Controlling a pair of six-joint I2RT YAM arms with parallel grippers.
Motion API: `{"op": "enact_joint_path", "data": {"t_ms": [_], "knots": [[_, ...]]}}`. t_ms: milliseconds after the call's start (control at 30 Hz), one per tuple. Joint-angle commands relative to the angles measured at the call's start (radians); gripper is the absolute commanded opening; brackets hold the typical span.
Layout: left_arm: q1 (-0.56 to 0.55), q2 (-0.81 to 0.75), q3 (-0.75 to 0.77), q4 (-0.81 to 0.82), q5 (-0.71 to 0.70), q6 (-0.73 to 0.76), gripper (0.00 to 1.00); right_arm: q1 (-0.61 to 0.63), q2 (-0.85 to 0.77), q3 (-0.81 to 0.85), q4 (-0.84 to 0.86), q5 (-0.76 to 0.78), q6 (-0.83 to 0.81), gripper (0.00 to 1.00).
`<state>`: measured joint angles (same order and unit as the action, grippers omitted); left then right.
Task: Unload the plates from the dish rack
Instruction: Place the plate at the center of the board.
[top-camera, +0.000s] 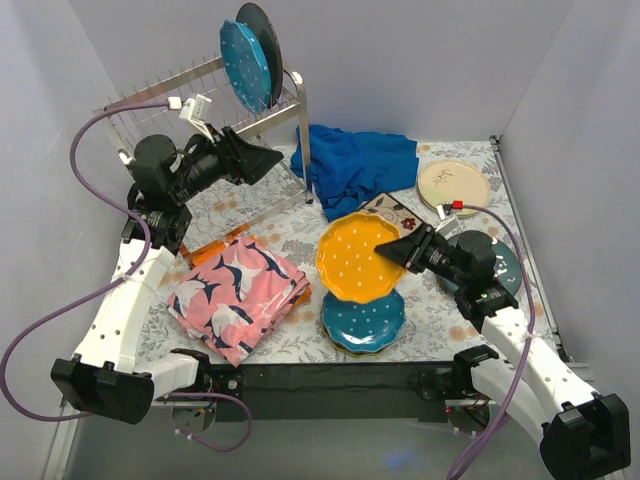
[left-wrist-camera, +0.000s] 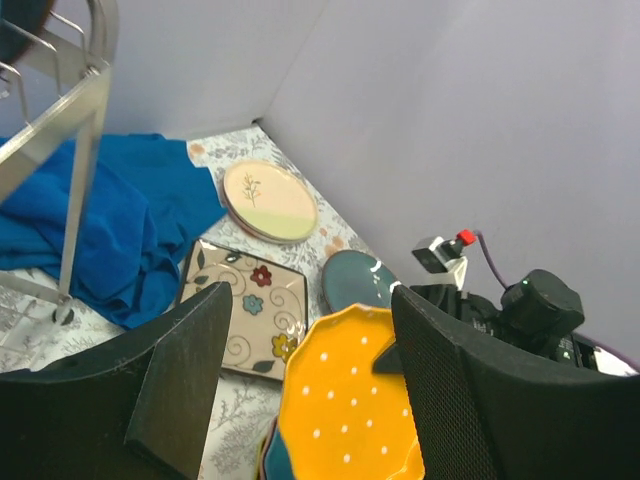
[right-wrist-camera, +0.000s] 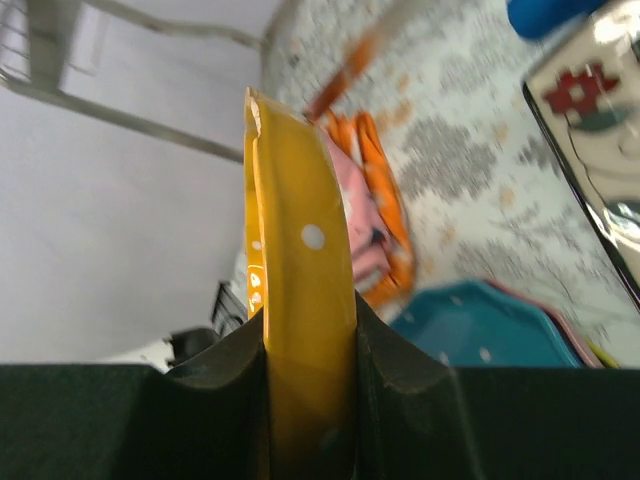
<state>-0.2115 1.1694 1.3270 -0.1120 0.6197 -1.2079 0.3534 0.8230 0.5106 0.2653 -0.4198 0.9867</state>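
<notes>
the right gripper is clamped on the rim of the orange plate. in the right wrist view the yellow-orange edge stands squeezed between the two dark fingers, with no gap on either side. the plate is off the rack and held over the front middle of the worktop, white-dotted face up. it overlaps the stack below, and whether it touches that stack cannot be told.

the top of the stack is a teal dotted plate. pink and yellow rims peek from under it.

two plates are still upright in the rack, at its right end. one is a bright blue dotted plate. a dark plate stands just behind it.

the left gripper hangs in front of the rack, near those two plates, with its fingers spread apart and nothing between them.

other plates lie flat on the right of the worktop. a square floral plate sits beside the orange one. a round cream plate with a sprig lies near the back right corner. a dark teal plate is partly hidden under the right arm.

a crumpled blue cloth lies at the foot of the rack's right leg. a folded pink cloth with a bird print lies at the front left, close to the stack.
</notes>
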Motion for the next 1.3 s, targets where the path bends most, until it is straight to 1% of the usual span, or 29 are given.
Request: {"op": "enact_joint_path", "data": {"t_ms": [0, 67, 100, 167, 200, 233, 333, 433, 500, 733, 767, 800, 833, 867, 933, 1067, 1133, 1267], "knots": [[-0.054, -0.048, -0.028, -0.014, -0.028, 0.039, 0.63, -0.005, -0.093, -0.023, -0.047, -0.157, -0.117, 0.01], [-0.054, -0.068, -0.034, -0.038, -0.015, 0.053, 0.63, -0.005, -0.11, -0.059, -0.113, -0.171, -0.157, 0.01], [-0.054, -0.083, -0.057, -0.043, -0.031, 0.085, 0.63, -0.007, -0.134, -0.079, -0.116, -0.168, -0.175, 0.01], [-0.064, -0.141, -0.095, -0.034, -0.075, 0.111, 0.64, -0.005, -0.154, -0.122, -0.142, -0.163, -0.198, 0.01], [-0.072, -0.163, -0.141, -0.023, -0.128, 0.123, 0.64, -0.005, -0.166, -0.13, -0.158, -0.151, -0.224, 0.01], [-0.078, -0.209, -0.172, -0.006, -0.144, 0.14, 0.65, -0.005, -0.173, -0.141, -0.166, -0.152, -0.224, 0.01], [-0.086, -0.27, -0.265, 0.09, -0.159, 0.145, 0.66, -0.005, -0.206, -0.213, -0.164, -0.151, -0.203, 0.01], [-0.086, -0.295, -0.313, 0.106, -0.182, 0.163, 0.66, -0.005, -0.216, -0.238, -0.158, -0.14, -0.213, 0.01], [-0.086, -0.304, -0.353, 0.149, -0.202, 0.165, 0.66, -0.005, -0.203, -0.242, -0.159, -0.165, -0.221, 0.01], [-0.086, -0.327, -0.362, 0.143, -0.235, 0.186, 0.66, -0.005, -0.156, -0.265, -0.159, -0.189, -0.244, 0.01], [-0.086, -0.327, -0.364, 0.141, -0.242, 0.189, 0.66, -0.005, -0.151, -0.265, -0.161, -0.185, -0.247, 0.04], [-0.086, -0.332, -0.365, 0.143, -0.245, 0.189, 0.66, -0.005, -0.148, -0.265, -0.163, -0.177, -0.25, 0.09], [-0.086, -0.333, -0.367, 0.143, -0.245, 0.189, 0.66, -0.005, -0.145, -0.265, -0.166, -0.171, -0.255, 0.17], [-0.086, -0.333, -0.368, 0.141, -0.247, 0.189, 0.66, -0.007, -0.145, -0.262, -0.172, -0.156, -0.269, 0.27], [-0.086, -0.333, -0.371, 0.144, -0.248, 0.189, 0.66, -0.005, -0.133, -0.241, -0.202, -0.137, -0.284, 0.33], [-0.086, -0.338, -0.371, 0.143, -0.256, 0.195, 0.66, -0.005, -0.128, -0.195, -0.293, -0.044, -0.344, 0.39], [-0.086, -0.344, -0.371, 0.143, -0.259, 0.196, 0.66, -0.005, -0.136, -0.17, -0.34, -0.008, -0.382, 0.41], [-0.086, -0.355, -0.371, 0.143, -0.264, 0.197, 0.66, -0.005, -0.137, -0.123, -0.422, 0.11, -0.451, 0.42]]}}
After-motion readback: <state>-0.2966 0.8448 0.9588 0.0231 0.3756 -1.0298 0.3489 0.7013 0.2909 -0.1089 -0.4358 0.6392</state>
